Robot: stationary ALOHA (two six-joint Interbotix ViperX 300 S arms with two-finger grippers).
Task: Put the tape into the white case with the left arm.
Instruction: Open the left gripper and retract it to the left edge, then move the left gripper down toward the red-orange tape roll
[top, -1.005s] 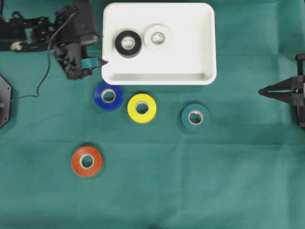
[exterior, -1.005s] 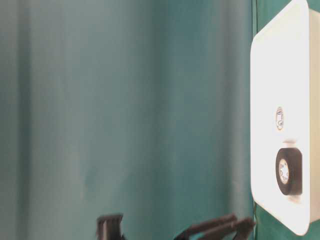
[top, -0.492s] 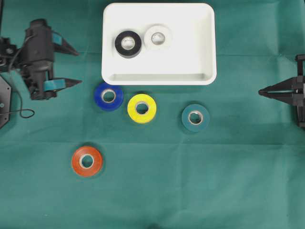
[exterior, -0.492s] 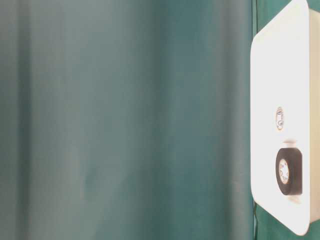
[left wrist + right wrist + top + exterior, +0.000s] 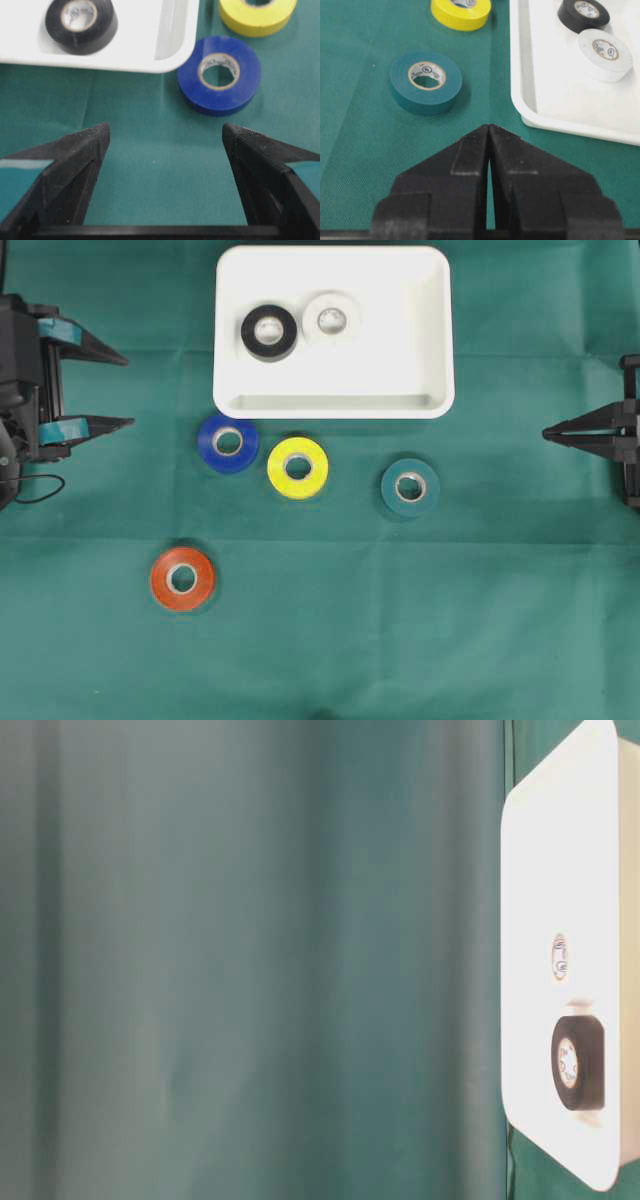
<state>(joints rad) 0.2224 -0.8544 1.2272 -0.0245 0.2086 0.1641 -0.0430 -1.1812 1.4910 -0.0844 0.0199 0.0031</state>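
The left pincer point(image 5: 118, 390) sits at the far left edge of the worktop point(image 5: 420, 620), its two teal-banded fingers spread wide and holding nothing. Just ahead of it, toward the middle, lies the blue tape roll point(image 5: 228, 442), flat on the green cloth and close beside the lower left corner of the white case point(image 5: 334, 405). In the left wrist view that roll lies ahead of the open fingers and somewhat to the right of the gap between them, so it looks like the nearest candidate for a pick.

Below and well apart from the pincer lies the orange tape roll point(image 5: 182, 578). The yellow tape roll point(image 5: 298, 467) is just right of the blue one, and the teal tape roll point(image 5: 410, 486) lies further right, all flat on the cloth outside the case.

Inside the case two rolls already rest side by side: the black tape roll point(image 5: 268, 332) and the white tape roll point(image 5: 331, 318). So the job reads as partly done, two in and four left on the worktop.

At the far right the right pincer point(image 5: 551, 432) is pressed together, empty and well apart from every roll.
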